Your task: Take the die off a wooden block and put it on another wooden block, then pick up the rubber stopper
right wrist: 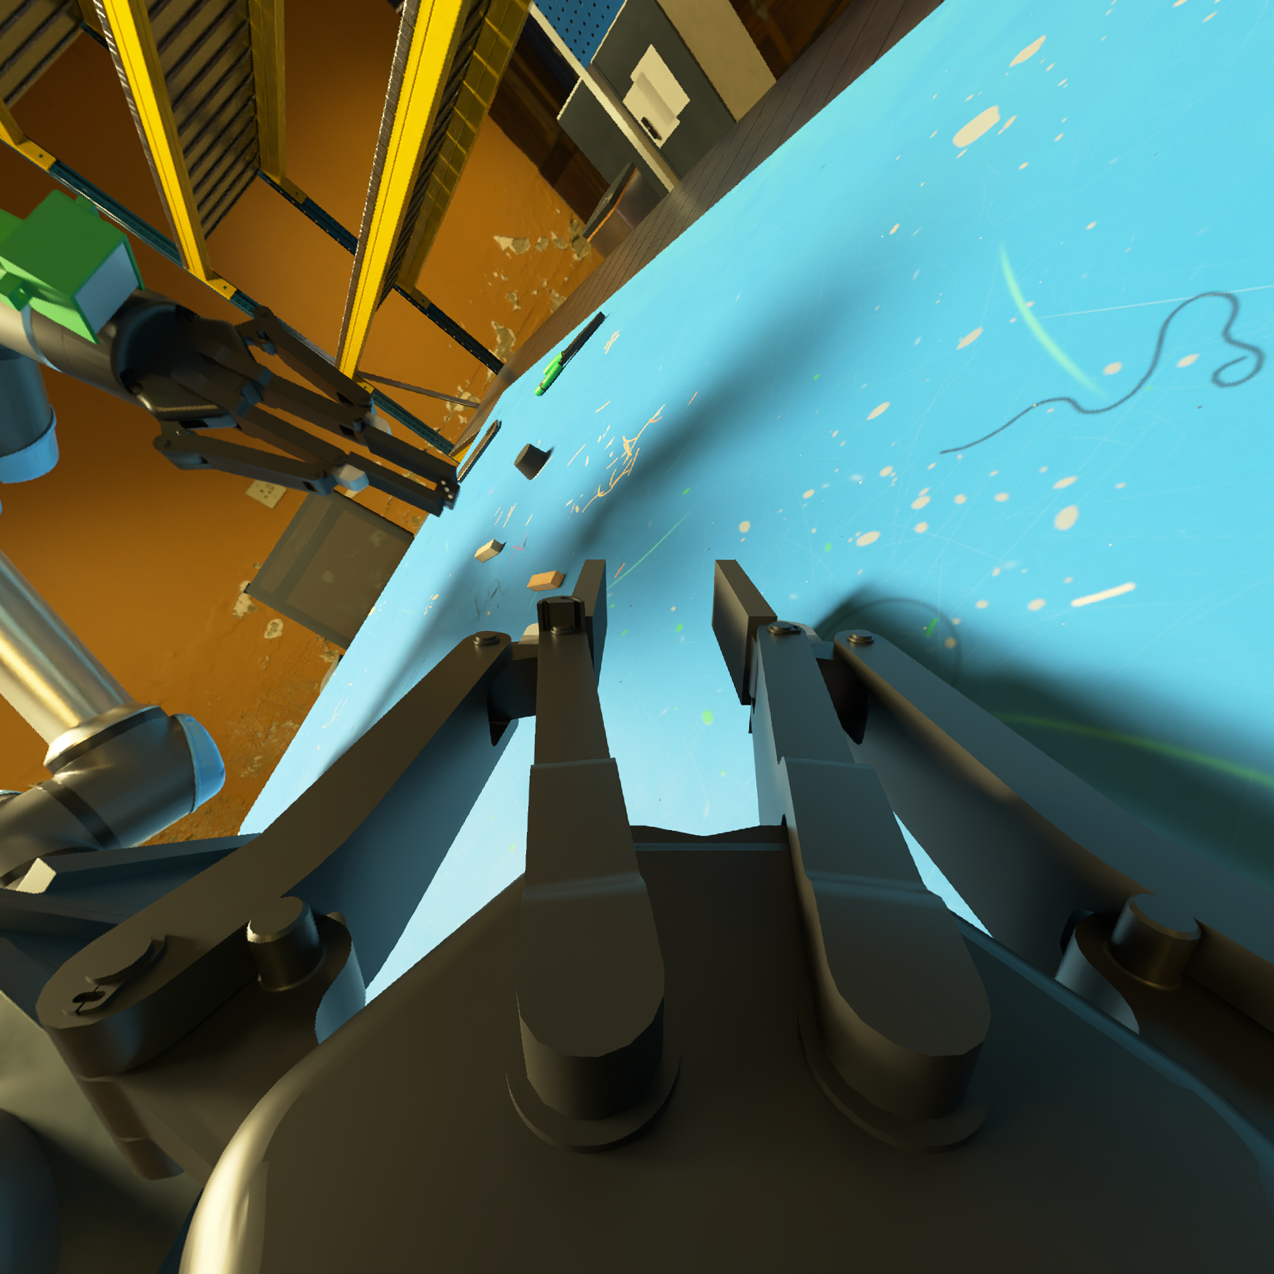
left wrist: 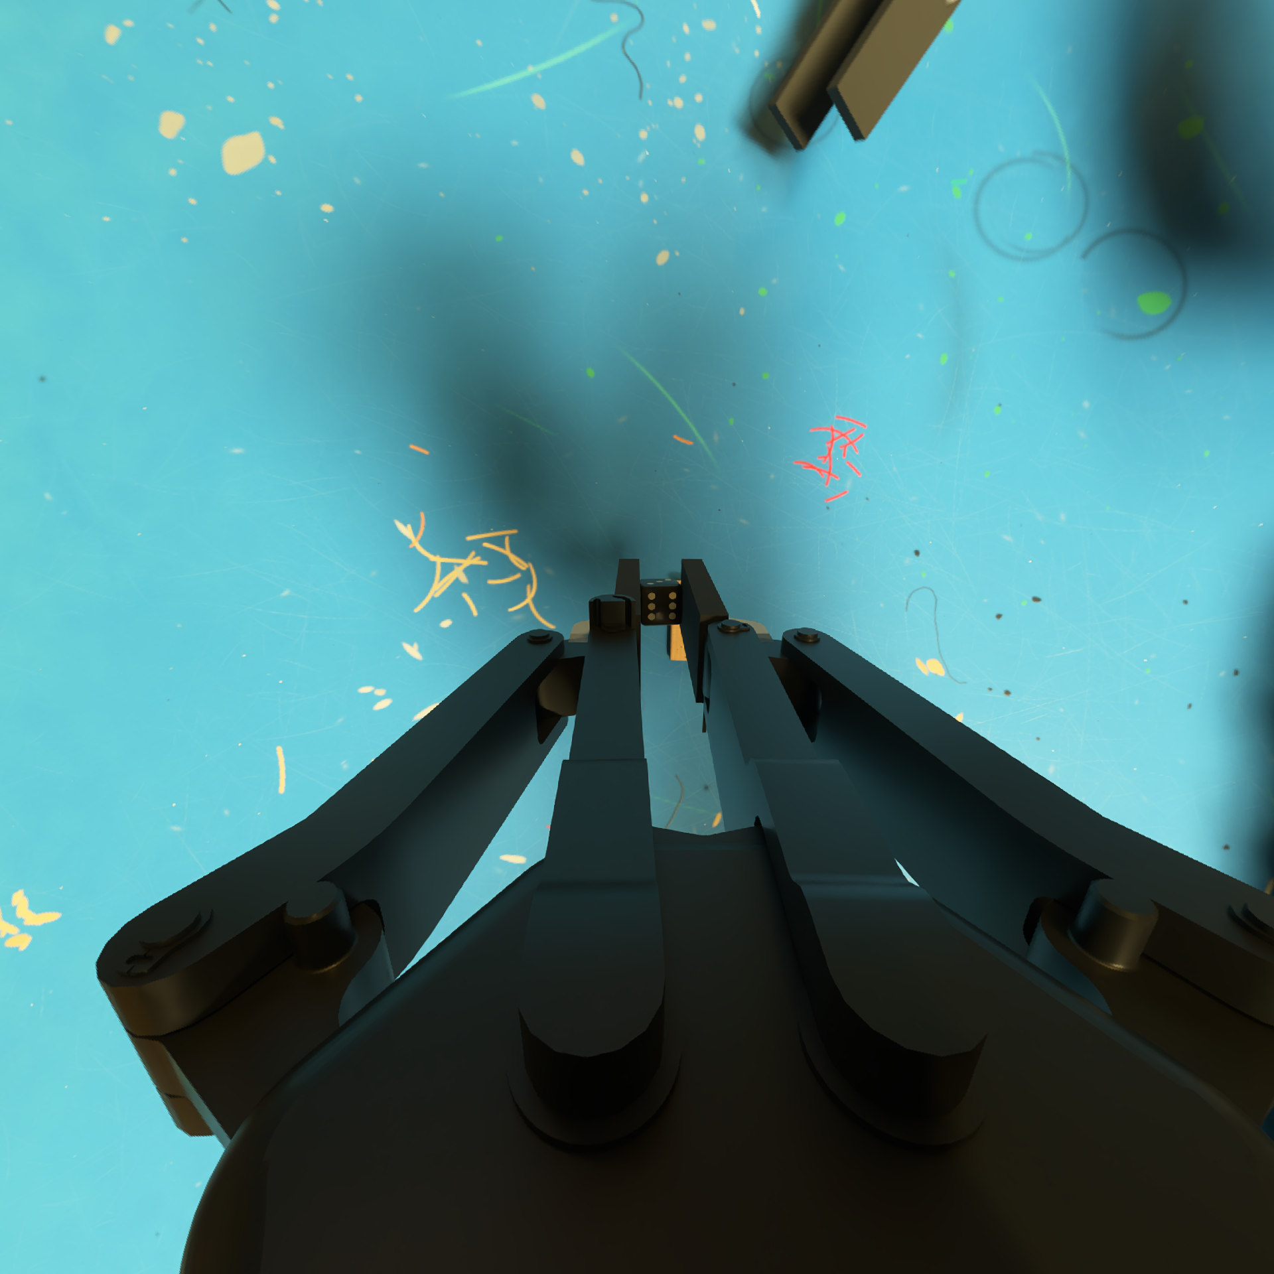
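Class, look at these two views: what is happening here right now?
The left gripper holds the die between its jaws, above the blue table. The right gripper hangs open and empty over the same table. Two wooden blocks lie nearby with nothing on them.

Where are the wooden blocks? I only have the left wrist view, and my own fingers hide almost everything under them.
Observer: The right wrist view shows two, lying apart on the blue table: a pale wooden block and an orange-brown wooden block.
Operator: I hold the die in the left gripper. Where is the rubber stopper?
Observer: The dark rubber stopper sits on the table beyond both blocks, touching neither.
Operator: Is the other arm carrying anything?
Observer: No. The right gripper is open with nothing between its fingers.
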